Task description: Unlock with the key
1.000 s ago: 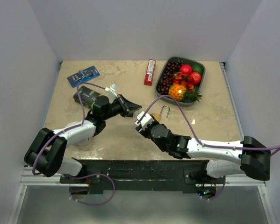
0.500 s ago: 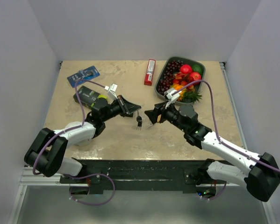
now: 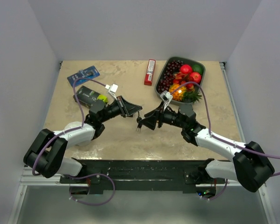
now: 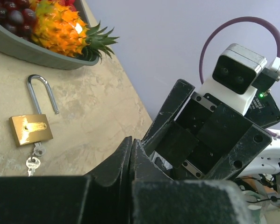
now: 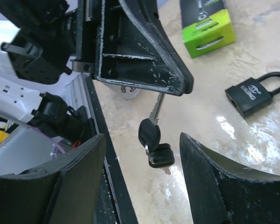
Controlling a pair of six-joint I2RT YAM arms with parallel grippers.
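Key [image 5: 150,133] dangling from tightly closed left end effector [image 3: 137,110], right end effector [image 5: 140,138] spread wide around it, empty

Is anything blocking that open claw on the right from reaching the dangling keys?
Nothing visible. The keys hang from the left gripper, its jaws shut on one key's blade; the right gripper faces them, jaws open, only air between.
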